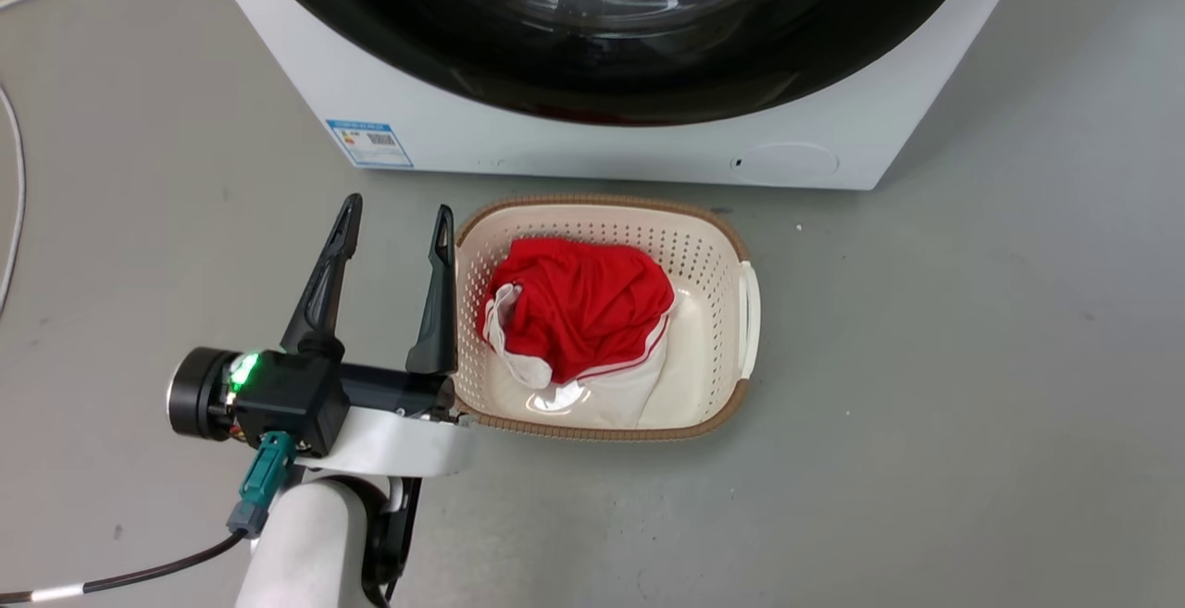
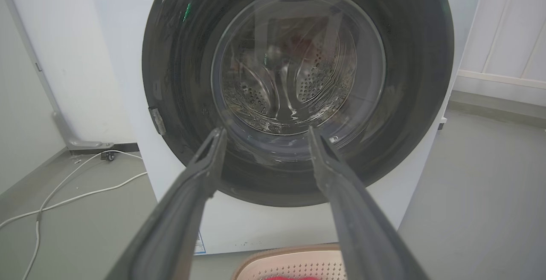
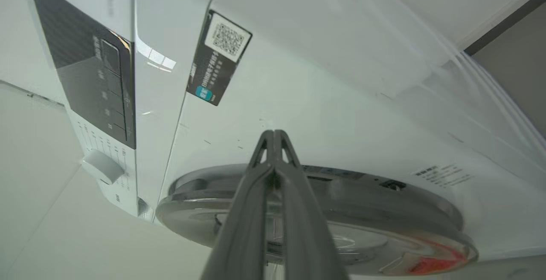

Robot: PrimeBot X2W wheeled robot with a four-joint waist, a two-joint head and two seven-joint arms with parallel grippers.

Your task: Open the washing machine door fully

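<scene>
Since the washing machine door (image 1: 648, 80) is not swung wide from the front of the white machine (image 1: 389, 117), as far as the right wrist view shows, I judge that the task is at an early step, with the full swing still to come. Whether the latch is already released I cannot tell. The left pincer (image 1: 396, 217) hovers low in front of the machine with its two fingers spread wide and nothing between them. In its own view it (image 2: 266, 131) points at the lower part of the glass window, apart from the door (image 2: 409, 79). The right pincer (image 3: 275, 135) is higher, near the front of the machine beside the right edge of the door, with its fingers pressed together and empty. The next move calls for one pincer to reach the edge of the door, perhaps at the small grey tab (image 2: 156, 121) on its rim, to hook or grip there, and then to swing the door out along its arc. A laundry basket (image 1: 704, 256) with a red garment (image 1: 579, 307) stands on the floor just in front of the machine, touching or almost touching the left pincer's inner finger. It lies below the door and could hinder the arm. The control panel (image 3: 98, 84) and the knob (image 3: 102, 167) should not be touched.
</scene>
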